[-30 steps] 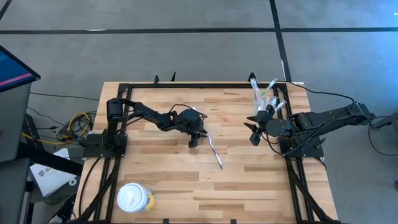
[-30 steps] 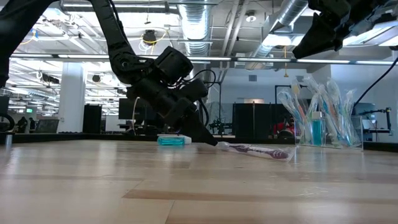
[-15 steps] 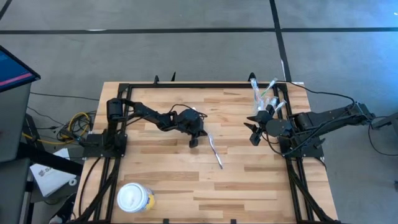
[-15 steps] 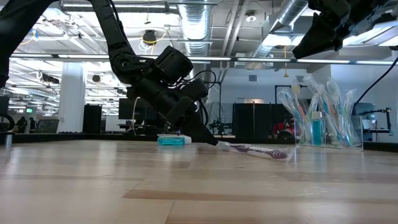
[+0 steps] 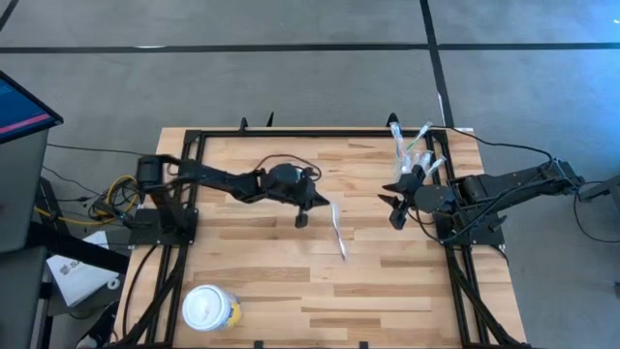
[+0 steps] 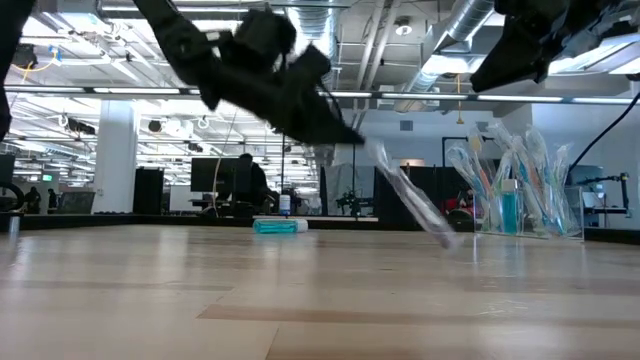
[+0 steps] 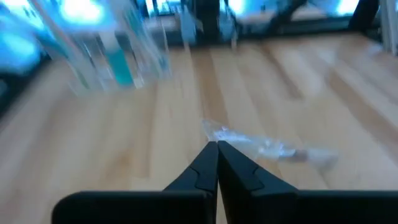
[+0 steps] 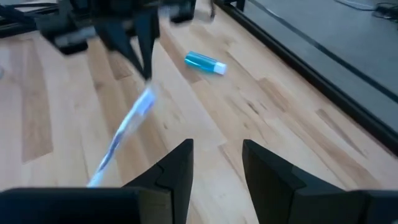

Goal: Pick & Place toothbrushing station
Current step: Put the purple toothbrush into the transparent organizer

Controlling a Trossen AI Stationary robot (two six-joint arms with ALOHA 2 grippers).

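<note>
Now the left arm made its move: the left gripper (image 5: 321, 201), which a second back had been down at the tabletop (image 5: 387, 301) with its fingers apart beside the wrapped toothbrush (image 5: 335, 229), had its fingers pressed together on one end of that toothbrush and had risen clear of the wood. In the low view the toothbrush (image 6: 410, 203) hung slanted from the fingertips, its free end pointing down toward the tabletop near the middle; a moment earlier it had lain flat there. So the pick looked done, and my read was that the hand-over to the right gripper came next.

The clear tumbler stood at the far right corner of the tabletop, already bristling with white, blue and pink toothbrushes. Just in front of it the right gripper (image 5: 395, 206) hovered above the right edge, fingers spread and nothing between them, unchanged over the last second.

Smaller still, the blue tube with white cap (image 8: 205, 63) lay on its side toward the far edge, beyond the left gripper, not yet collected. The white-lidded yellow tub (image 5: 210, 310) sat at the near left corner, out of the action.
</note>
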